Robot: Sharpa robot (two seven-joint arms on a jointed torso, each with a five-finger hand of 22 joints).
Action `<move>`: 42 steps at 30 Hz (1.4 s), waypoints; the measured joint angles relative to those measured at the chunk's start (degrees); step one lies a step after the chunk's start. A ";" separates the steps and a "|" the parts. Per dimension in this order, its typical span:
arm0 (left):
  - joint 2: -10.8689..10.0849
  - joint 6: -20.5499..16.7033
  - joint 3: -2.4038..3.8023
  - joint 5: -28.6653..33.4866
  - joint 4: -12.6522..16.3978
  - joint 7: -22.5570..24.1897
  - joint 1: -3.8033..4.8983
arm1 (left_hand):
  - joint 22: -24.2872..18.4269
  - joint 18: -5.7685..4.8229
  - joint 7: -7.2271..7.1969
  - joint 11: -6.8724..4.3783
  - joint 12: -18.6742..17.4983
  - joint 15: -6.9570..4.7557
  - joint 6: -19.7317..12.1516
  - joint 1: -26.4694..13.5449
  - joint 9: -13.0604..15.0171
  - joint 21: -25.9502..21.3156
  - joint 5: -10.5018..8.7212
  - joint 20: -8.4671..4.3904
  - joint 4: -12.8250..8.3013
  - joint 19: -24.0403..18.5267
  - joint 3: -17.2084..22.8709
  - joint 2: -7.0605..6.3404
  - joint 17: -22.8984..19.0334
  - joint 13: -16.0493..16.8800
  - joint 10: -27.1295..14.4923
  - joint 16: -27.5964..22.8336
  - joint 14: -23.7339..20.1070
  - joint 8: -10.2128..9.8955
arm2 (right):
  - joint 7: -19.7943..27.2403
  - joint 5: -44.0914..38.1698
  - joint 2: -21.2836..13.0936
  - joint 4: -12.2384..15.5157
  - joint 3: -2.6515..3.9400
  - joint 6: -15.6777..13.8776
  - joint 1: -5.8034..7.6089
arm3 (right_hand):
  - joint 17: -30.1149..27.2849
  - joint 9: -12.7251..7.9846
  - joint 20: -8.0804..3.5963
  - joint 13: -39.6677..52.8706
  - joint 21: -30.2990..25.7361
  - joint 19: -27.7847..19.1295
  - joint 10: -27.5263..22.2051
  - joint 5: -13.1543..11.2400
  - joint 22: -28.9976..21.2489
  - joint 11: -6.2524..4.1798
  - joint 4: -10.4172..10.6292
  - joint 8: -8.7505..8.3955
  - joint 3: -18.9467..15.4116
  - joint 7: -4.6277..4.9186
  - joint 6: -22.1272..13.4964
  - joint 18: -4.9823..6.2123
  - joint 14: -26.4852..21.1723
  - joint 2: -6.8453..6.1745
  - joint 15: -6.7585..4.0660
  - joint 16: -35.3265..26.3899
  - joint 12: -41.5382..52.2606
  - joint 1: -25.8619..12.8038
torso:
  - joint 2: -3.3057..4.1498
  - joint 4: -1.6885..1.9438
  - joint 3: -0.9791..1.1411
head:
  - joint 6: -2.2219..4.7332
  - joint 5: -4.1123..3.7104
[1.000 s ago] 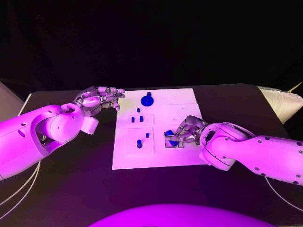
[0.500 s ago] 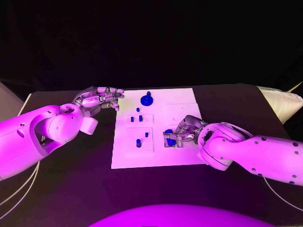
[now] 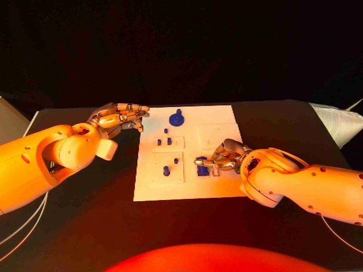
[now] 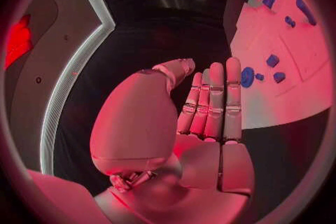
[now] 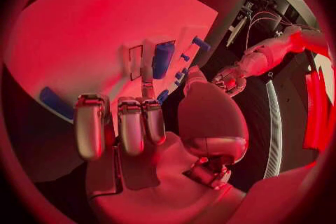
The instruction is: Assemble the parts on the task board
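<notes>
- The task board lay flat in the middle of the black table, its long side running from near to far.
- A large round blue part sat at the far end of the board, left of centre.
- Three small blue parts stood close together, two of them in the raised panel just nearer than the round part.
- Two more small blue parts stood in the next panel towards the near edge, on the left half of the board.
- The right hand was held above the right half of the board, fingers curled down around a dark blue part at their tips.
- Whether the right hand actually gripped that part could not be determined; the fingers covered a little of it.
- In the right wrist view, a long blue part lay on the board just beyond the fingertips.
- The left hand hovered just off the far left corner of the board, over the table.
- The left hand's fingers were nearly straight and held nothing; in the left wrist view they lay straight and close together.
</notes>
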 measured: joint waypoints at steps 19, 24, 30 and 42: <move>0.11 -0.01 0.00 0.00 -0.07 -0.02 -0.01 | 0.01 -0.01 0.00 0.00 0.00 0.00 0.00 0.00 -0.03 0.00 0.00 0.00 0.00 0.00 0.00 0.00 0.05 0.01 0.00 0.00 0.00 0.00 | 7.27 -0.60 -9.61 3.29 0.45 -5.25 1.13 | 0.00 -0.34 0.00 -0.01 0.00 0.00 0.00 3.06 0.04 0.00 -0.66 -0.59 3.52 0.56 -2.58 0.00 0.00 2.72 0.00 0.00 0.00 17.99 | -0.08 -0.14 -0.03 | 0.34 -0.50; 0.18 -0.04 0.00 0.01 -0.08 0.09 -0.01 | 0.01 0.00 0.00 0.00 0.00 0.00 0.00 0.00 -0.05 0.00 0.00 0.00 0.00 0.00 0.00 0.00 0.05 0.01 0.00 0.00 0.00 0.00 | 9.05 -0.40 -13.12 2.15 0.47 -5.38 1.49 | 0.00 -0.52 0.00 -0.01 0.00 0.00 0.00 2.74 0.04 0.00 -0.56 -0.69 4.85 0.56 -2.58 0.00 0.00 0.84 0.00 0.00 0.00 20.60 | -0.10 -0.20 -0.03 | 0.53 -0.79; 0.24 -0.05 0.00 0.03 -0.14 0.15 -0.01 | 0.01 0.00 0.00 0.00 0.00 0.00 0.00 0.00 -0.05 0.00 0.00 0.00 -0.01 0.00 0.00 0.00 0.05 0.01 0.00 0.00 0.00 0.00 | 9.45 -1.49 -15.67 1.82 0.45 -3.97 1.33 | 0.00 -0.52 0.00 -0.01 0.23 0.00 0.00 2.55 0.04 0.00 -0.55 -0.69 5.18 0.76 -2.34 0.00 0.00 0.36 0.00 0.00 0.00 21.08 | -0.07 -0.18 -0.02 | 0.57 -1.11; 0.48 -0.04 0.00 0.04 -0.29 0.18 -0.05 | -0.06 -0.01 0.00 0.00 0.21 0.00 0.00 0.00 -0.04 0.01 0.00 0.00 -0.01 0.00 0.00 0.00 0.04 0.02 0.00 0.00 0.00 0.00 | 7.21 -4.83 -15.77 1.76 0.35 0.00 -0.51 | 0.00 -0.52 0.00 -0.02 0.46 0.00 0.00 2.00 0.03 0.00 -0.41 -0.69 5.32 0.53 -1.29 0.00 0.00 -0.33 0.00 0.00 0.00 20.38 | -0.02 -0.08 0.01 | 0.49 -1.55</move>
